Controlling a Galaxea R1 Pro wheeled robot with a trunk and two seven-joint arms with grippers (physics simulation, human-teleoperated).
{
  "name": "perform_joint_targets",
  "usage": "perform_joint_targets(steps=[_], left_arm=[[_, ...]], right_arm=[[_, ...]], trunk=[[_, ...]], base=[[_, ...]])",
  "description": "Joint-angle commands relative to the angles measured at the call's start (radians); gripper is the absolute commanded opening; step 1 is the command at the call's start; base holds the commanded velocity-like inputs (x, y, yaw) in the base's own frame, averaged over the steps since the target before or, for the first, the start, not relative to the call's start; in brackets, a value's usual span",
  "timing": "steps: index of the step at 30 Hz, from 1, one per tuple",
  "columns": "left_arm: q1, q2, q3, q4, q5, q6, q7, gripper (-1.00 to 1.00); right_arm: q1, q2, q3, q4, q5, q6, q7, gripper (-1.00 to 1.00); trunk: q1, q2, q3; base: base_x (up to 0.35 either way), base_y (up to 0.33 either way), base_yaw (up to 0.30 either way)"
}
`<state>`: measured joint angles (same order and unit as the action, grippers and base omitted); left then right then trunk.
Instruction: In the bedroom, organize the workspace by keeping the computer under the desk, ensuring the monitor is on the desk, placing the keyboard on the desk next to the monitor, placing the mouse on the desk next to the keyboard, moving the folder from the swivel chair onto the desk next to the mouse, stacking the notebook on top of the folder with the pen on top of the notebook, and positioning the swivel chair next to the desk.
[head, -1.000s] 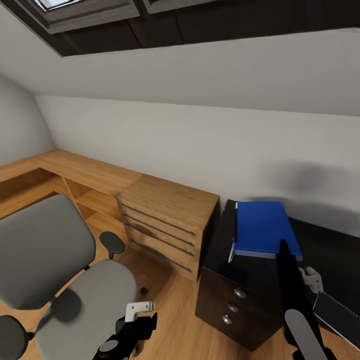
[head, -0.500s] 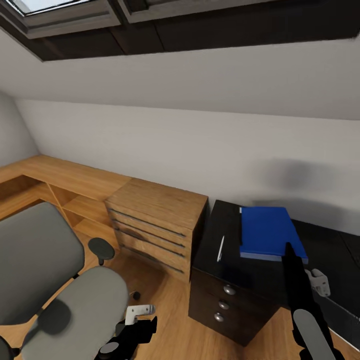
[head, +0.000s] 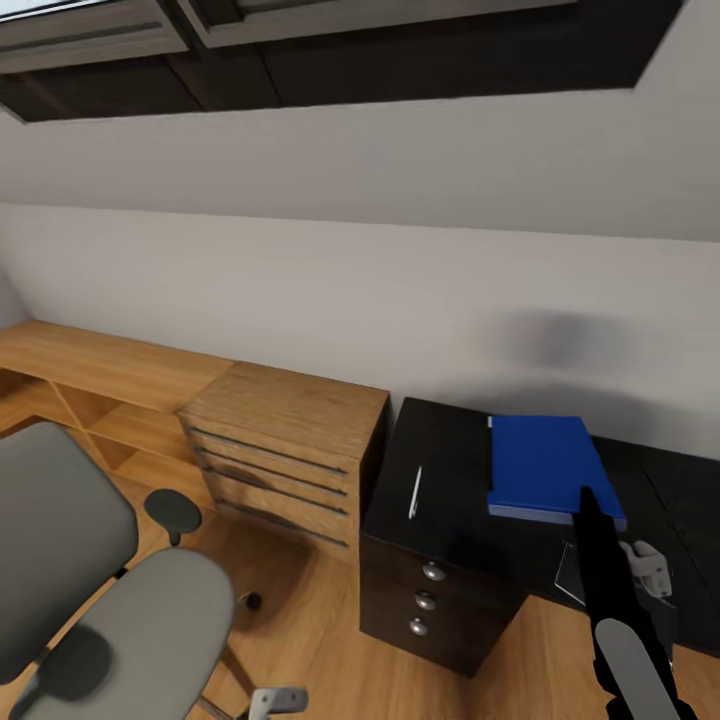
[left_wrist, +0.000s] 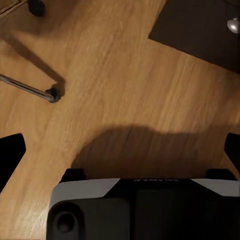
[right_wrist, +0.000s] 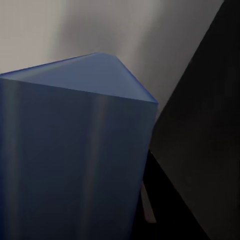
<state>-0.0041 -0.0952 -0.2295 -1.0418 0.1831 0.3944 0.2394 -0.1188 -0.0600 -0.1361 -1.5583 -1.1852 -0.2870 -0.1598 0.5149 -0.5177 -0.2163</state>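
The blue folder (head: 548, 468) sits low over the black desk (head: 445, 520), and its near edge meets the tip of my right gripper (head: 588, 502). In the right wrist view the folder (right_wrist: 70, 150) looms very close against the wall, with the desk (right_wrist: 205, 140) beside it; the fingers are hidden. The white pen (head: 414, 492) lies on the desk, left of the folder and well apart from it. The grey swivel chair (head: 110, 610) stands on the floor at the left. My left gripper (left_wrist: 120, 145) hangs open over the floor, low beside the chair (head: 278, 698).
A light wooden counter with a drawer chest (head: 280, 440) runs along the wall, left of the desk's dark drawer unit (head: 430, 600). A chair leg with its caster (left_wrist: 50, 94) lies on the wooden floor. The sloped wall and a dark skylight frame are overhead.
The camera has swung right, so everything slid left in the picture. The folder has travelled right along the desk with my right gripper, away from the pen. My left gripper sank toward the picture's bottom edge.
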Motion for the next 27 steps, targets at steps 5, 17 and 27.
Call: perform_joint_targets(steps=[5,17,27], left_arm=[[0.000,0.001,-0.002,0.084,-0.010,-0.157,0.010,1.00],[0.000,0.014,-0.001,0.126,-0.014,-0.236,0.013,1.00],[0.000,0.038,0.007,0.127,-0.013,-0.243,0.014,1.00]], right_arm=[[-0.001,0.000,-0.004,0.001,-0.005,-0.005,-0.002,-1.00],[-0.001,0.001,-0.002,0.033,-0.005,-0.007,0.000,-1.00],[-0.001,0.000,-0.003,0.036,-0.005,-0.009,0.000,-1.00]], trunk=[[0.000,-0.002,-0.002],[0.000,-0.002,-0.002],[0.000,-0.002,-0.002]], base=[[0.000,0.000,-0.267],[0.000,0.000,-0.268],[0.000,0.000,-0.268]])
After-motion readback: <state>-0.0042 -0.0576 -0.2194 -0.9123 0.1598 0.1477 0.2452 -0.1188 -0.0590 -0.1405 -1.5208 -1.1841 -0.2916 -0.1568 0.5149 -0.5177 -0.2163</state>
